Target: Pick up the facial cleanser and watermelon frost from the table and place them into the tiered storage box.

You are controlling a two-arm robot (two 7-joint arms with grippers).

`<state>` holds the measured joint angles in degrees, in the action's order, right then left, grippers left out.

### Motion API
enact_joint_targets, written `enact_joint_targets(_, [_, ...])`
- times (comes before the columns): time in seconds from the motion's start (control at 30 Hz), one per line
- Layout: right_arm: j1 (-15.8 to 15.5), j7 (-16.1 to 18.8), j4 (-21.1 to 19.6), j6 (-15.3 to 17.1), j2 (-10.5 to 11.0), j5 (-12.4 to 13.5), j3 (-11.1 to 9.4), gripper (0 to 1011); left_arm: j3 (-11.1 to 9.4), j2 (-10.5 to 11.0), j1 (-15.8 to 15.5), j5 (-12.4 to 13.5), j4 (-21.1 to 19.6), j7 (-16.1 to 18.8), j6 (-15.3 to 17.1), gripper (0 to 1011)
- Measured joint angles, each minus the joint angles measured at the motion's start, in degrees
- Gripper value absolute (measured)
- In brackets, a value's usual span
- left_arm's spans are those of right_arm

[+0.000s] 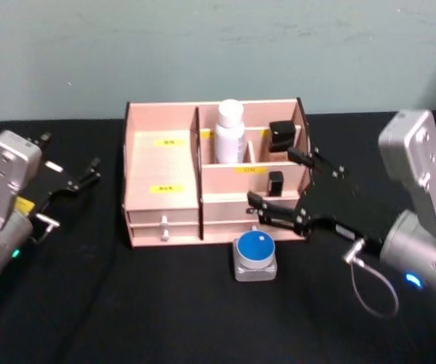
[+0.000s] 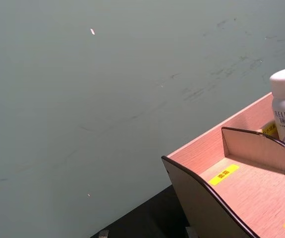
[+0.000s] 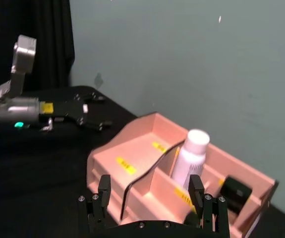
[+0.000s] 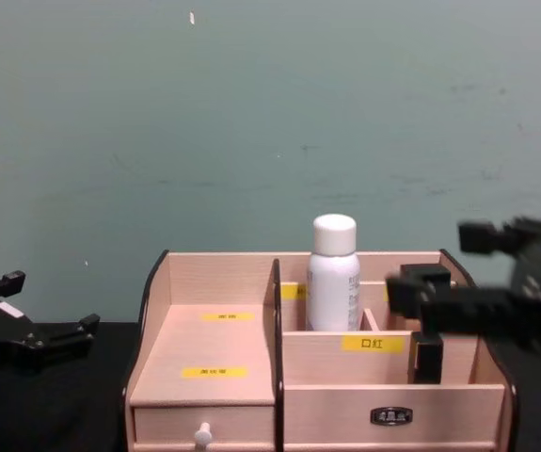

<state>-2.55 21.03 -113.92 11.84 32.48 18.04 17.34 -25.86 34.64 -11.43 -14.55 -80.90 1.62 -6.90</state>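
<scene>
Aloft, right tool [image 1: 271, 179], fingers [image 1: 267, 206] apart, by tiered storage box [image 1: 161, 163].

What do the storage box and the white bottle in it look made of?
The storage box looks like pale plywood, matte, with faint grain and dark cut edges. The white bottle is probably plastic: smooth, slightly glossy, with a moulded cap.

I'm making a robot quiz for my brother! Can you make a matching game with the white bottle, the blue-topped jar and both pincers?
Things:
1 white bottle
2 blue-topped jar
3 left pincer
4 right pincer

Places:
A on the table before the storage box
B open, at the box's right front
C standing in a back compartment
D open, left of the box

Pairs: 1-C, 2-A, 3-D, 4-B
</scene>
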Motion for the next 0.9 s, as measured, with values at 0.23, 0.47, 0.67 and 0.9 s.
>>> enact_joint_targets(0.23, [-7.59, -1.69, -2.90, -0.88, 1.73, -0.27, -1.62, 1003, 0.00, 0.00, 0.00, 0.00, 0.00, 0.00, 0.00, 1001])
enact_joint_targets(0.47, [-11.60, -3.06, -1.50, -0.39, 1.45, -1.89, -1.81, 1003, 0.00, 0.00, 0.00, 0.00, 0.00, 0.00, 0.00, 1001])
enact_joint_targets(0.67, [-11.97, -4.03, 1.17, 0.56, 0.01, -4.20, -1.15, 1003, 0.00, 0.00, 0.00, 0.00, 0.00, 0.00, 0.00, 1001])
enact_joint_targets(0.9, [-9.84, -4.06, 4.31, 2.05, -2.13, -6.33, 0.08, 1002, 0.00, 0.00, 0.00, 0.00, 0.00, 0.00, 0.00, 1001])
